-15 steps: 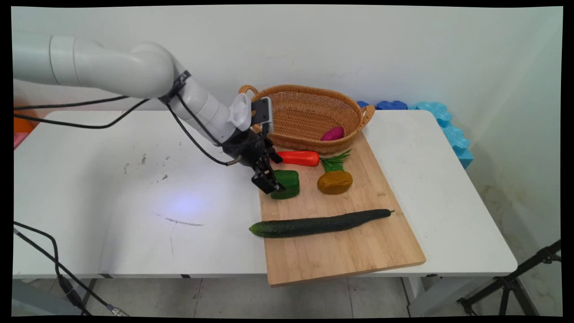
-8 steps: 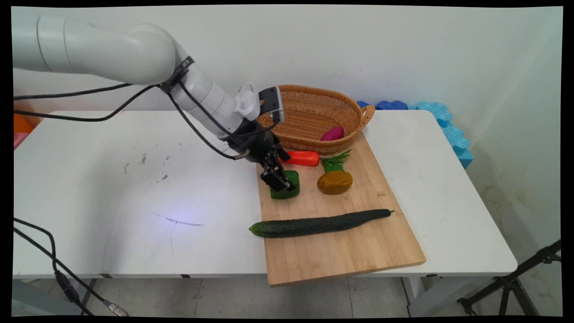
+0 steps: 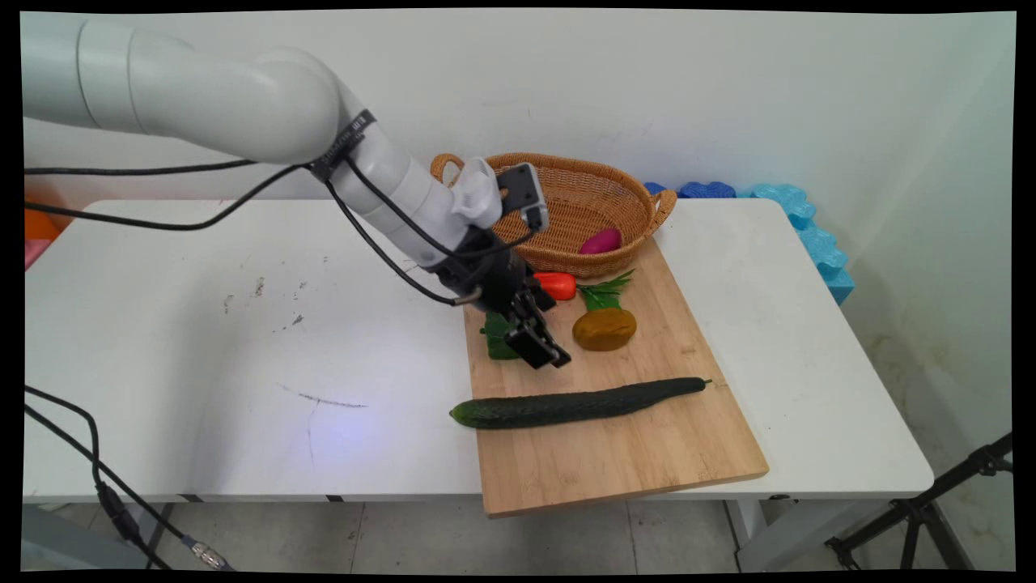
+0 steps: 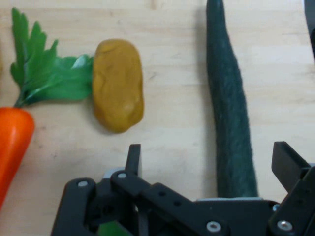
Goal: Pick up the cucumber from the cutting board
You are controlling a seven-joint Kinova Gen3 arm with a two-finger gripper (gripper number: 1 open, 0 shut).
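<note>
White tabletop (image 3: 202, 340) filled the lower half of the main frame, and a bamboo cutting board (image 3: 631, 453) lay on its right of centre, its near corner jutting past the table edge. Nearest on the board lay a long dark cucumber (image 3: 576, 403). Just beyond it hung the gripper (image 3: 544, 353), its fingers (image 4: 133, 158) spread wide and holding nothing. Half a second before it had stood over the green pepper piece (image 3: 495, 338); since then it had swung to the right, leaving that piece at the board's left edge, partly hidden behind the hand. A brown potato (image 3: 604, 329) sat close to its right. Farther up lay a carrot (image 3: 557, 284) with green leaves, then a wicker basket (image 3: 566, 182) holding a purple vegetable (image 3: 600, 240).
</note>
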